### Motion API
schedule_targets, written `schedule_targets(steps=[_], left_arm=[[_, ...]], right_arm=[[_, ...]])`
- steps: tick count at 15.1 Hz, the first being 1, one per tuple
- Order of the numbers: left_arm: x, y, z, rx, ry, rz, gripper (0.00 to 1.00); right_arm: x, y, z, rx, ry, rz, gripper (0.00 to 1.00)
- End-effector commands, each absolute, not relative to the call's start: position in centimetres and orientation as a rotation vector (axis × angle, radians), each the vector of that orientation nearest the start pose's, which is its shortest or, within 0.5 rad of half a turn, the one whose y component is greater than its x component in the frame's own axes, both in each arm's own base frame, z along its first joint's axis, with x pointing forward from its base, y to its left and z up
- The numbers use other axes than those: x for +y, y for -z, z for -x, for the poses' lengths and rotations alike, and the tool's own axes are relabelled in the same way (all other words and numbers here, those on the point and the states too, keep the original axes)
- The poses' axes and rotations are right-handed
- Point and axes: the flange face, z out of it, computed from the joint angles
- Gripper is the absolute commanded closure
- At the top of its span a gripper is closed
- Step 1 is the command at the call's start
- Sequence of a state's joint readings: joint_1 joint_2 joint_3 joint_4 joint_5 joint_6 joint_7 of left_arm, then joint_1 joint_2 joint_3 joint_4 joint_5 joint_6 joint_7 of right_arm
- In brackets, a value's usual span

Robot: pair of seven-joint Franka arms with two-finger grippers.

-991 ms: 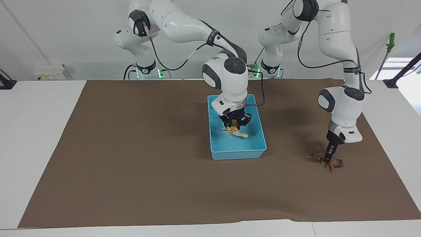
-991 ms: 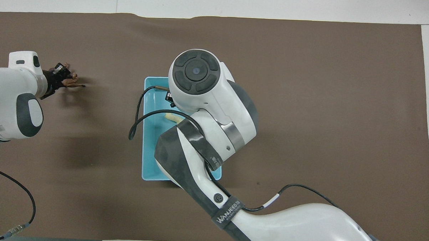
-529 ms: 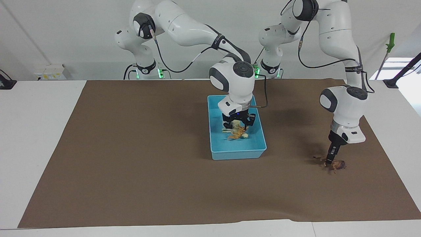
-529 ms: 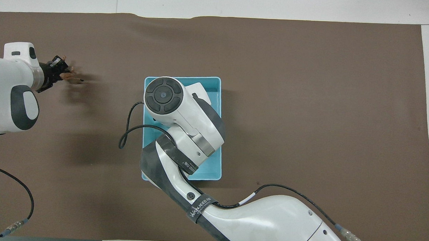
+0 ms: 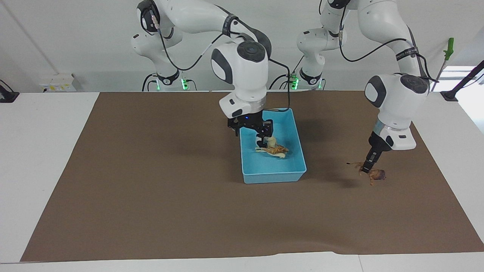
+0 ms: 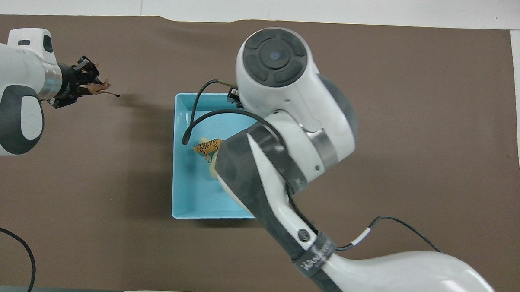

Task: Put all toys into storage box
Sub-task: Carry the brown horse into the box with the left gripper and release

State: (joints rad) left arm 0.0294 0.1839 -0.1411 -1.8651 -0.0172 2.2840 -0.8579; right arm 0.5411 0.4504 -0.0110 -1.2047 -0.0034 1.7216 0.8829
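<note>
The light blue storage box (image 5: pixel 273 176) stands mid-table, and it also shows in the overhead view (image 6: pixel 184 204). The orange striped tiger (image 5: pixel 278 150) lies in it across the cream-white horse (image 5: pixel 263 150). Both show from above: tiger (image 6: pixel 208 147), horse (image 6: pixel 212 168). My right gripper (image 5: pixel 252 131) is open and empty, raised over the box's edge toward the right arm's end. My left gripper (image 5: pixel 366 167) is shut on the brown lion (image 5: pixel 376 175) and holds it well above the mat, toward the left arm's end; both also show from above, gripper (image 6: pixel 81 77), lion (image 6: pixel 98 88). I cannot make out the panda for sure.
A brown mat (image 5: pixel 151 196) covers the table. The right arm's wrist and forearm (image 6: pixel 287 121) hide part of the box from above. White table margins lie past the mat at both ends.
My right gripper let go of the tiger in the box, opened and rose toward the right arm's end. My left gripper lifted the lion off the mat.
</note>
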Motion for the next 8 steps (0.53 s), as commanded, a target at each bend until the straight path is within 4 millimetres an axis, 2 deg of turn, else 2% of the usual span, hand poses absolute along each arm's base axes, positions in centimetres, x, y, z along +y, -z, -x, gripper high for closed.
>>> schedule_targets(steps=[1, 3, 4, 6, 7, 8], left_arm=[[-13.9, -46.4, -59.2, -1.239, 0.209, 3.048, 1.0], [-19.6, -48.0, -56.1, -1.242, 0.148, 3.04, 1.0], [-22.5, -48.6, -54.1, -1.208, 0.113, 3.041, 1.0], [-27.4, -48.7, -49.9, -1.182, 0.078, 3.04, 1.0], [-28.8, -47.8, -48.3, -1.147, 0.071, 3.049, 1.0], [-29.3, -46.6, -46.5, -1.111, 0.078, 3.061, 1.0]], right_arm=[[28.6, -56.1, -61.0, 0.45, 0.074, 3.091, 0.0], [22.1, -57.7, -62.4, 0.364, 0.066, 3.111, 0.0], [18.4, -58.5, -62.9, 0.267, 0.065, 3.126, 0.0], [11.5, -59.8, -63.6, 0.133, 0.051, 3.142, 0.0], [8.3, -60.5, -63.4, 0.131, 0.041, 3.144, 0.0], [5.7, -61.4, -63.1, 0.145, 0.04, 3.144, 0.0]])
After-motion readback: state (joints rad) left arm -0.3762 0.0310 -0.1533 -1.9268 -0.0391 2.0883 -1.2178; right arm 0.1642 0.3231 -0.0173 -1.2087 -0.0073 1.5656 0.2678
